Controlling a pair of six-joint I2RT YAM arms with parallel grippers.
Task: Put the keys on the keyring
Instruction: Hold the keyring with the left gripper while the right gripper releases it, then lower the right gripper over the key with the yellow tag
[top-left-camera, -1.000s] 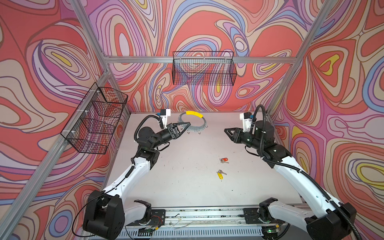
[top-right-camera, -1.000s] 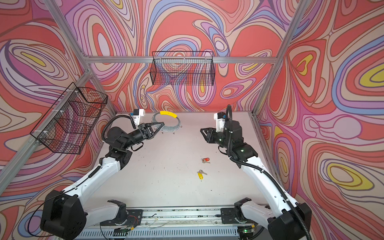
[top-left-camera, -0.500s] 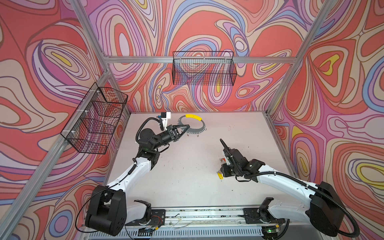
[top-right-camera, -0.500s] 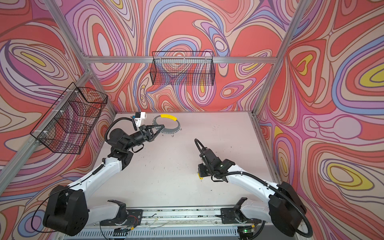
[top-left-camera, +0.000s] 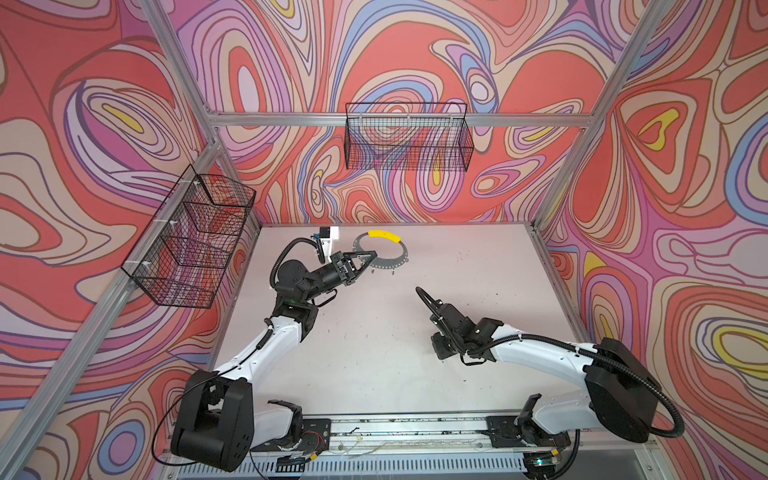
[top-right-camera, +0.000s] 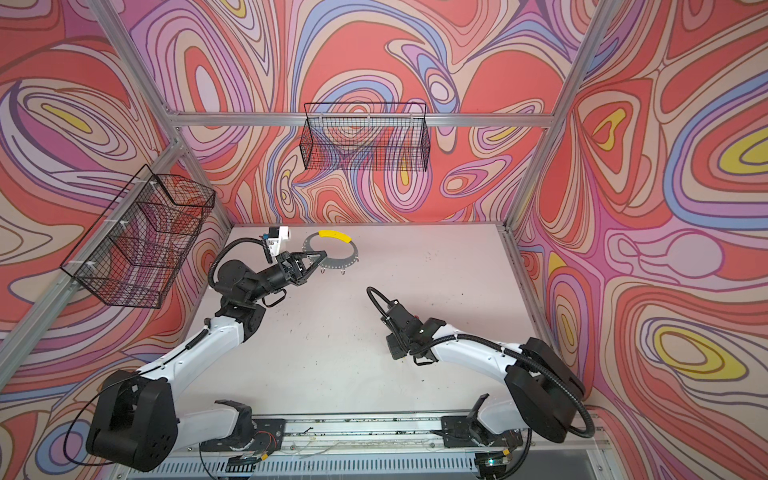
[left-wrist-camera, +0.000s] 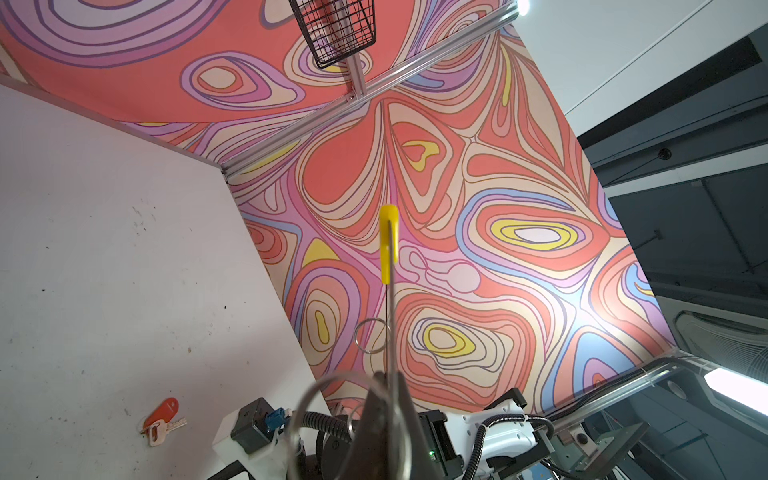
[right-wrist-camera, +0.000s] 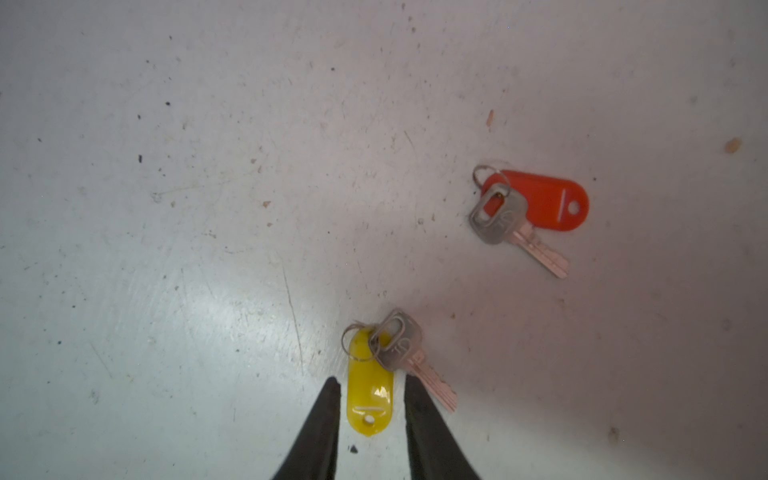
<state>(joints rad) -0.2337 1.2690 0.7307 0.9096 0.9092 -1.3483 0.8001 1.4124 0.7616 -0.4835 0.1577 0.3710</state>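
Left gripper is clamped tight on the rim of the keyring, which juts straight out past its tips. Right gripper stands narrowly parted. The yellow-tagged key lies on the table with its tag between the fingertips, not quite touched, and the red-tagged key lies a little beyond them, off to one side.

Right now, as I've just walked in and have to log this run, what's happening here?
The left gripper is shut on the rim of the grey keyring, holding it at the far side of the table. The right gripper is down at the table, open, its fingers either side of the yellow-tagged key and its tag, not gripping. The red-tagged key lies beside it, untouched. Neither key is on the keyring yet.
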